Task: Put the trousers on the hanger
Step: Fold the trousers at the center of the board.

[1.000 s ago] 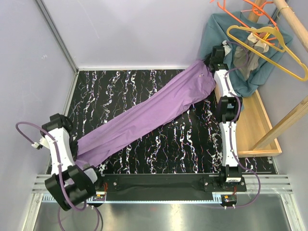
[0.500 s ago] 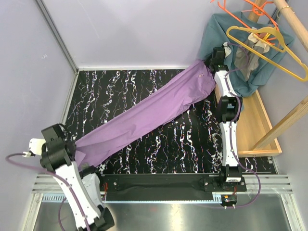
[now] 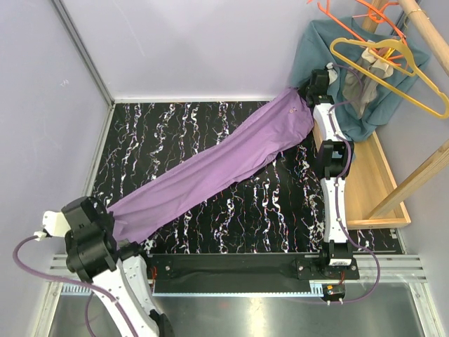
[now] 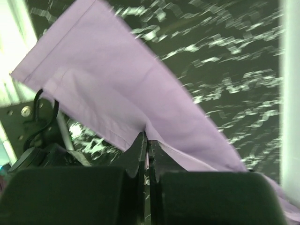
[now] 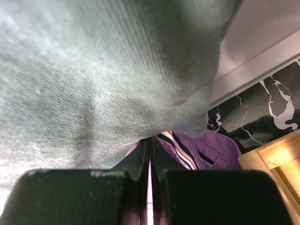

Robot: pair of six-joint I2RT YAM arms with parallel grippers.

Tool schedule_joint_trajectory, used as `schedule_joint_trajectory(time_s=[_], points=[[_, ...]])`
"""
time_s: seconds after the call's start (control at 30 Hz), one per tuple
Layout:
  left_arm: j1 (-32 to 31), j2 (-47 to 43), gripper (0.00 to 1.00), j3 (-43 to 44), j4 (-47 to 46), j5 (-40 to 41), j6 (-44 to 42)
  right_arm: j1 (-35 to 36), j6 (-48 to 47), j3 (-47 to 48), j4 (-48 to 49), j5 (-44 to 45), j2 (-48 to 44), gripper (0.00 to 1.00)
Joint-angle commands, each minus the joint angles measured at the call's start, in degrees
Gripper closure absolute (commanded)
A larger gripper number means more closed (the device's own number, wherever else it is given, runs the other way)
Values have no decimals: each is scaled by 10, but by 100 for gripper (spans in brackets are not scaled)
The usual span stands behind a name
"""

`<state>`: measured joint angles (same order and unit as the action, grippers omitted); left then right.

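The trousers (image 3: 210, 175) are stretched in one long lilac band, slanting across the black marbled table (image 3: 266, 210) from the near left corner up to the far right. They are not on the hanger.

At the near left end, the left gripper (image 4: 146, 140) has its jaws pressed together on the cloth. From its wrist view the two dark fingers meet on the edge of a fold, and the stitched hem of a leg spreads out above them.

At the far right end, the right gripper (image 5: 150, 152) is pinched tight on the waist end. Its wrist view shows the white-and-dark striped band with purple cloth right at the fingertips. The grey-green weave of the teal shirt (image 3: 361, 116) hangs close over that camera and fills most of the view.

The hanger (image 3: 393, 70), thin and yellow, hangs up in the far right corner from a wooden rail (image 3: 421, 24), in front of the teal shirt. It is near the right gripper but clear of the trousers. Orange hangers (image 3: 351, 17) sit on the rail behind it. Below them, a shallow wooden tray (image 3: 382, 196) lies along the table's right side, beside the right arm.
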<state>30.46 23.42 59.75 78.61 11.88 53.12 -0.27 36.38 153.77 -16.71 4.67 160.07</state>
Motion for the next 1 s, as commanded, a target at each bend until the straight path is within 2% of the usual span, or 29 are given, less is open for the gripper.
schedule_joint_trajectory(time_s=[0.0, 0.23, 0.4, 0.5, 0.73, 0.9, 0.97], points=[[4, 38, 100, -40, 103, -6, 19, -19, 8, -1, 34, 9, -41, 100], [4, 76, 100, -74, 103, -12, 54, -24, 5, -1, 38, 15, -37, 100], [4, 33, 100, -17, 102, -1, -2, -28, 4, -3, 36, 16, -41, 100], [4, 18, 100, 0, 102, -26, -12, -30, 5, -8, 34, 15, -45, 100], [3, -36, 100, -39, 104, -92, -11, -31, 26, -15, 33, 2, -46, 100], [4, 10, 100, -71, 103, -69, 21, -31, 29, -15, 35, 3, -42, 100], [4, 37, 100, -59, 103, -9, 23, -31, 31, -14, 35, 0, -40, 100]])
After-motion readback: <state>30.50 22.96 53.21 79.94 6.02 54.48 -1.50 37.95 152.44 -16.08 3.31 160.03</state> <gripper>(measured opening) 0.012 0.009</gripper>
